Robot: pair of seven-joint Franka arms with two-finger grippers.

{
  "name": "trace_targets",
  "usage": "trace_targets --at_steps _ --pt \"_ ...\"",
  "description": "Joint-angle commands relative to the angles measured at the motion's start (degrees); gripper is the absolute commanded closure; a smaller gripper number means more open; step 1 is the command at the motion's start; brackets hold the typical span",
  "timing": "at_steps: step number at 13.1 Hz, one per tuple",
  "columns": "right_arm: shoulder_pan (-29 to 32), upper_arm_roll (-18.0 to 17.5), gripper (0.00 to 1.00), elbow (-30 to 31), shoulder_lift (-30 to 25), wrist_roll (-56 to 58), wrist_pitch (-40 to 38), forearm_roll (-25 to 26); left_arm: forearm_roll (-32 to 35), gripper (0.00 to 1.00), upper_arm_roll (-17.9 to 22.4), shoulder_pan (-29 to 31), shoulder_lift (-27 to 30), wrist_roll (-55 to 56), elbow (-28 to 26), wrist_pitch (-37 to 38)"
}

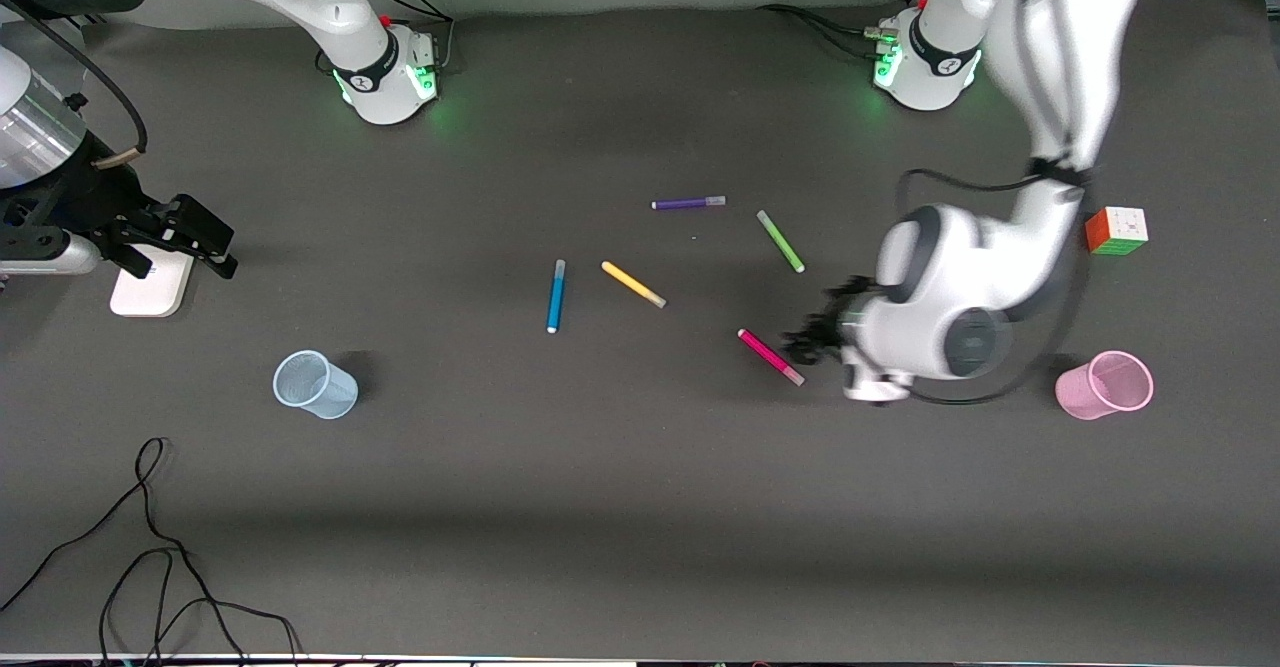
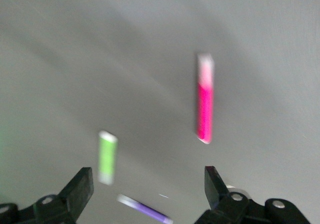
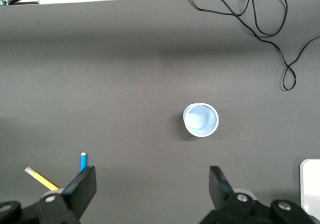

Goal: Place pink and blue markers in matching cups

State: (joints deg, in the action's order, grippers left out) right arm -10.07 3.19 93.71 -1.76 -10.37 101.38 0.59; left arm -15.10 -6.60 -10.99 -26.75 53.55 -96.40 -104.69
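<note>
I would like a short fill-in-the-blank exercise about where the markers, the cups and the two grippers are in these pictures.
1. The left gripper, fingers open, is beside the ____ marker.
2. The blue marker lies on the table beside the ____ marker.
3. The blue cup stands toward the ____ arm's end of the table.
4. The pink cup holds ____ markers.

Missing words: pink; yellow; right; no
</note>
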Motion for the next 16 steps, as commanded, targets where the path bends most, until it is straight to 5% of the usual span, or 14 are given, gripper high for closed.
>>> trace_targets --at_steps 1,5,8,11,16 --pt "-0.6 -0.4 0.00 0.4 0.3 0.5 -1.6 0.1 5.4 0.01 -0.3 7.8 9.2 -13.4 -4.9 4.7" --pt "-2.2 -8.4 0.00 -2.9 8.7 -6.1 -3.1 -0.5 15.3 0.01 -0.3 16.6 18.7 -39.3 -8.6 4.6" --pt "-3.6 -13.5 0.00 -2.8 19.1 -13.3 -2.4 -11.5 20.2 0.01 -0.3 17.7 23.2 -46.0 -9.2 4.2" --pt "-5.7 -14.1 0.00 -2.7 31.3 -18.5 -1.5 -18.0 20.5 0.01 -0.5 17.1 28.8 -46.6 -13.1 3.9" --pt "-7.2 -13.8 0.03 0.1 39.1 -19.1 8.0 -18.1 19.3 0.01 -0.8 12.5 30.7 -45.6 -15.1 3.6"
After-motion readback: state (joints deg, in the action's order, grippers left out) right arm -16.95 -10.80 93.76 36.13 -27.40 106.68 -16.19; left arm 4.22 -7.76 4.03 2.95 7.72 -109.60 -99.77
